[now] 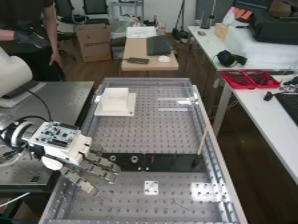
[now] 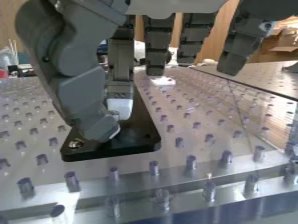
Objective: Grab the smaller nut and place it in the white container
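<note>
- Nearest on the perforated surface (image 1: 126, 201): a pale square plate (image 1: 151, 183) with holes, lying flat. I judged it no hindrance.
- Hand (image 1: 73, 152) low over one end of the flat black bar (image 1: 174, 163). I could not tell from my end whether it was apart, together or clamped on anything.
- Bright round metal piece (image 2: 76, 143) close to a corner of the bar, just beside the hand. Might have been the smaller nut, might have been only a fastening; I could not settle which. My guess put the nut at this end, under or behind the hand.
- Handling, by my judgement: small, light, hard, rigid. Nothing to crush, but smooth metal could slip, roll or flick away. I favoured a low pinch across opposite outer sides, then a straight lift before any sideways travel.
- Next along the bar, close to the hand: the larger nut (image 1: 113, 158). Beyond it in the row, a bit apart, the bearing (image 1: 134, 159). A sweep along the bar risked knocking either one, so I wanted the way out to be upward.
- Towards the bar's other end, a thin rod (image 1: 202, 141) with a dark end stood at a slant. Well apart from the hand, off the direct route.
- Farther up: the white container (image 1: 114, 101) on its pale base, near the surface's far end. Its raised sides called for height before letting go; a light nut dropped short could bounce off the rim.
</note>
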Controlling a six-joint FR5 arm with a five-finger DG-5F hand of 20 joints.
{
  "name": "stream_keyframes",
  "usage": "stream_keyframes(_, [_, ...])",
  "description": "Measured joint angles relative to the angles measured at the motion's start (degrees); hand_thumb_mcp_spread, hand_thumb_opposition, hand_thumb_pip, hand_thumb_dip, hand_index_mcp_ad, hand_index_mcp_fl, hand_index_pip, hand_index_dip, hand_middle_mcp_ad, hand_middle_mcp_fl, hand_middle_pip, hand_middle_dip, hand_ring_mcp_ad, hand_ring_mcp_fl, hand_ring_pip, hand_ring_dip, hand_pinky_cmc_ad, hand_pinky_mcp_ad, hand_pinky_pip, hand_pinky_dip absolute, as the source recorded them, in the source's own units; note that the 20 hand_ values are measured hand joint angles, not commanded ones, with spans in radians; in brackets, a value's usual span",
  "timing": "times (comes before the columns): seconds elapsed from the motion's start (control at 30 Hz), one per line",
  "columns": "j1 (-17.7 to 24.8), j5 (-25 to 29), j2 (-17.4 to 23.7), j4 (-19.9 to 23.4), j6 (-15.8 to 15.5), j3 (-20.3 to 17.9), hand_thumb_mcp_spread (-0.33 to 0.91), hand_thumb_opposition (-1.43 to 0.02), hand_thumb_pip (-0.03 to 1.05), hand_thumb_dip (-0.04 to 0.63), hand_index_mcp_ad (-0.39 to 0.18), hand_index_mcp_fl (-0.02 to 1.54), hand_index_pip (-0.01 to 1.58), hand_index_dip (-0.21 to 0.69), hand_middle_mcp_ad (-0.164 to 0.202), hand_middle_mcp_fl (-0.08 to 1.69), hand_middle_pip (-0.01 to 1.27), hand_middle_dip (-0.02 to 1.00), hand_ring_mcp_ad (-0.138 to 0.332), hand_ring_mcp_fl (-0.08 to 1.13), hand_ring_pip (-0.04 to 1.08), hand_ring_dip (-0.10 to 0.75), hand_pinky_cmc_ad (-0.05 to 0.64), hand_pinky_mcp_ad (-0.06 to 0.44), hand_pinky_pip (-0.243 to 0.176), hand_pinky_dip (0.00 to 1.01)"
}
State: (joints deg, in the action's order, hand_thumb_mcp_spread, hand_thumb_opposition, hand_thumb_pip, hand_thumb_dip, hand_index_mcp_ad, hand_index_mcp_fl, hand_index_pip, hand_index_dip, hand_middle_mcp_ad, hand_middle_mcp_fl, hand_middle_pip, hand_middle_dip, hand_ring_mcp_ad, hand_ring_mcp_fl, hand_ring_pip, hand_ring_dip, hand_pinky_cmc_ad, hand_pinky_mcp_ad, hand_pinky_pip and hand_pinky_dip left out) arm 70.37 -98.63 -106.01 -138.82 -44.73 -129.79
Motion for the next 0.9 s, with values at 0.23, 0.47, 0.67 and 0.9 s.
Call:
stream_keyframes(0.23, [0.0,0.0,-0.1,0.1,-0.1,0.2,0.47,-0.87,0.65,0.323,-0.113,0.15,1.54,0.300,0.024,0.13,0.13,0.21,0.087,0.00,0.10,0.087,0.335,0.278,-0.026,0.21])
stream_keyframes(0.47, [0.1,0.0,-0.1,-0.1,-0.3,0.4,0.47,-0.87,0.65,0.323,-0.101,0.21,1.52,0.300,0.024,0.18,0.13,0.21,0.087,0.00,0.10,0.087,0.339,0.276,-0.024,0.20])
stream_keyframes(0.67, [0.2,-0.1,-0.3,-0.2,-0.5,0.7,0.47,-0.87,0.65,0.326,-0.087,0.23,1.52,0.300,0.024,0.18,0.13,0.21,0.087,0.00,0.10,0.087,0.337,0.278,-0.010,0.21])
stream_keyframes(0.9, [0.4,-0.4,-0.2,-0.5,-0.9,1.1,0.47,-0.91,0.62,0.323,-0.089,0.27,1.52,0.300,0.024,0.18,0.13,0.21,0.087,0.00,0.10,0.087,0.337,0.278,-0.010,0.20])
